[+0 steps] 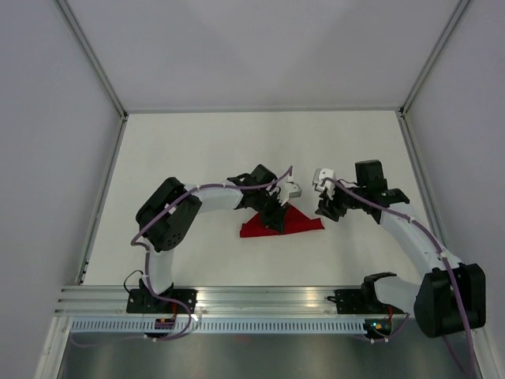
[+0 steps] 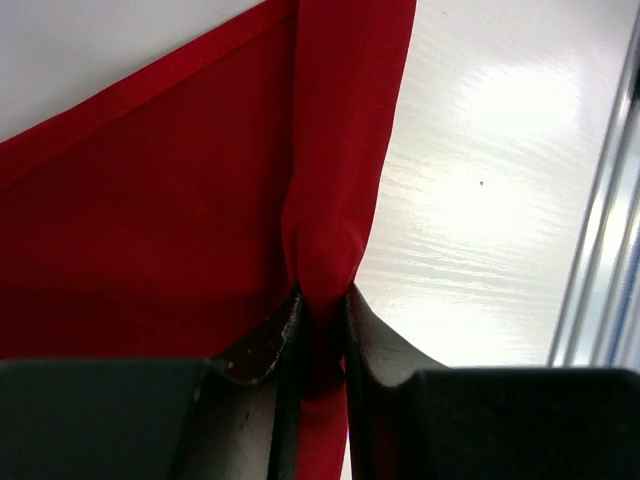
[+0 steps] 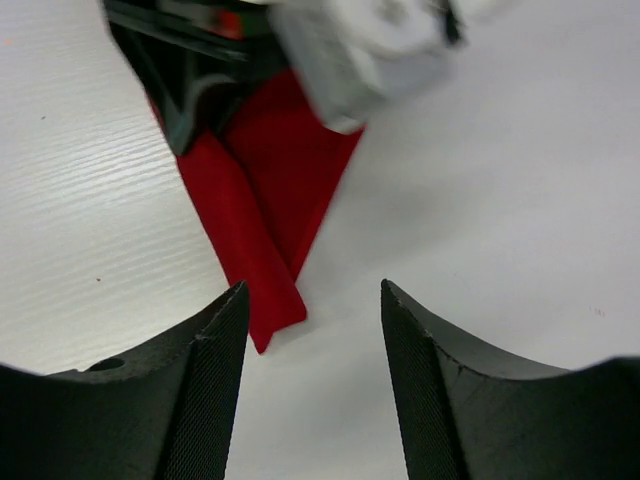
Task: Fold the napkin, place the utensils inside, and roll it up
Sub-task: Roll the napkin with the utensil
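The deep-red napkin (image 1: 296, 224) lies in the middle of the white table, folded to a flat triangle with a rolled strip along one edge. My left gripper (image 1: 275, 215) is on it; in the left wrist view the gripper (image 2: 322, 305) is shut on the rolled strip of the napkin (image 2: 340, 150). My right gripper (image 1: 325, 208) is open and empty just right of the napkin's right tip; in its wrist view the gripper (image 3: 313, 292) hovers over bare table, with the rolled end of the napkin (image 3: 245, 255) just ahead of its left fingertip. No utensils are in view.
The white table (image 1: 197, 158) is fenced by grey walls and an aluminium frame. A metal rail (image 1: 260, 298) runs along the near edge by the arm bases. The left arm's white camera housing (image 3: 360, 50) shows in the right wrist view.
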Available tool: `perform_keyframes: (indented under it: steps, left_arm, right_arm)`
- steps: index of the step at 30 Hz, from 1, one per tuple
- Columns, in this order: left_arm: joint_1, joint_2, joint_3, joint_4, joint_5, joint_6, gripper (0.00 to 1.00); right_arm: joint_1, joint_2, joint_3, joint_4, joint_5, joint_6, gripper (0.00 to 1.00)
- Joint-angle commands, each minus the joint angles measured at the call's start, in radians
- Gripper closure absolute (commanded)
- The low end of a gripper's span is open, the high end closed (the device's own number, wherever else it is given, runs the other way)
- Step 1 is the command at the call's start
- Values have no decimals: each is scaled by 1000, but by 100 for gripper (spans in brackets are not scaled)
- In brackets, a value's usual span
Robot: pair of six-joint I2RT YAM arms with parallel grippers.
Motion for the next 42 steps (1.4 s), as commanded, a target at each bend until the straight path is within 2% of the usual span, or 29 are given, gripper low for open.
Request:
perform_keyframes:
  steps: [1,2,9,17,24,34,42]
  left_arm:
    - [12,128,57,-299,46,-26,98]
    - [19,151,82,-324,55,-28,98]
    - [52,247,186,-416,132,-55,98]
    - [69,305,231,-476,192,-57,98]
    - [74,322,231,-486,192,-57,98]
    - [75,330,248,-496,195,-55,98]
    - [77,328,246,-499,195,-52,98]
  right_arm:
    - [121,-83,-117,160,67,-64,38]
    - [185,-87,-129,166,100,-60,38]
    - [405,-80,-191,259,251,-14,39]
    - [578,-55,-310,405,418,-33,39]
    - [672,-20,-366,556,544,-28,39]
    - [753,35,-389,582,590,-24,40]
    - [783,104,-368,573,611,-34,45]
